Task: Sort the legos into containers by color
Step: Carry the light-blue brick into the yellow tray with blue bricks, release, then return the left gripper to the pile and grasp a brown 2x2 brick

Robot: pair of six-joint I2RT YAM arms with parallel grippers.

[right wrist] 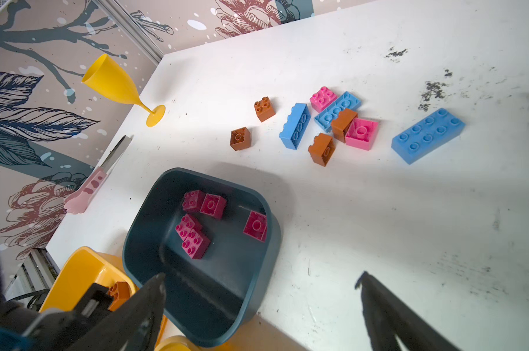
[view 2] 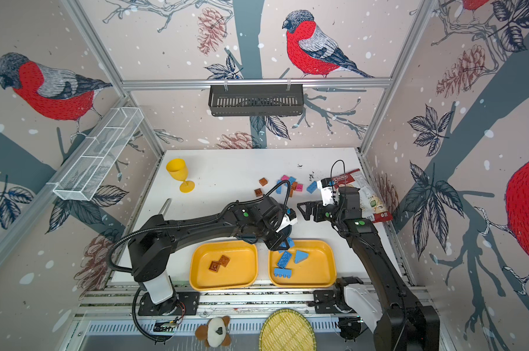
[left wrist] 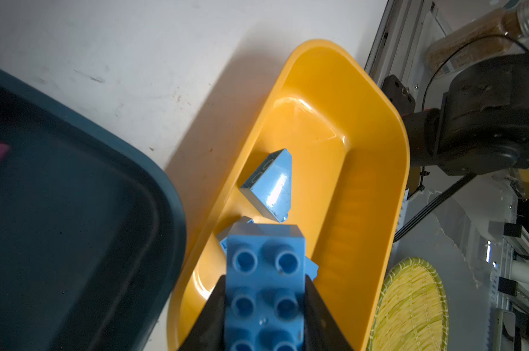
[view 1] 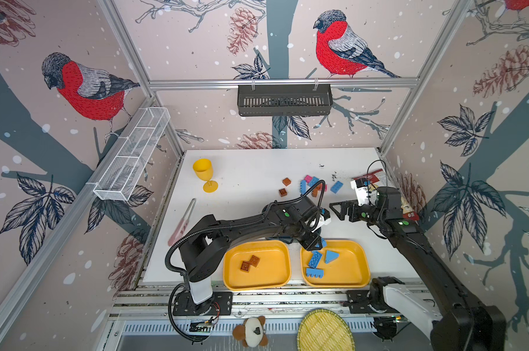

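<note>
Left wrist view: the left gripper [left wrist: 264,278] is clamped on a light blue brick [left wrist: 266,261], studs facing the camera. The brick is held above one end of the right yellow tray [left wrist: 387,146]. The blue wedge [left wrist: 272,185] lies on the tray floor beyond it, and the teal tray [left wrist: 74,212] sits just beside the yellow one.

In both top views this gripper hangs over the far left corner of the right yellow tray [view 1: 348,270]. That tray contains the wedge [view 1: 331,256] and two flat blue bricks [view 1: 314,259]. The left yellow tray [view 1: 272,273] holds two brown bricks [view 1: 249,263], which touch each other.

The right gripper [view 1: 337,209] hovers above bare table past the trays, its jaws spread wide with nothing between them.

Right wrist view: the right gripper [right wrist: 260,279] is released, and five pink bricks [right wrist: 195,243] lie in the teal tray [right wrist: 223,273]. The loose legos [right wrist: 333,121] rest on the white table [right wrist: 378,228] towards its far side: four brown, three blue and two pink. Most of them touch in a cluster. Two brown pieces and a long blue brick [right wrist: 427,135] lie apart from it on opposite sides.
</note>
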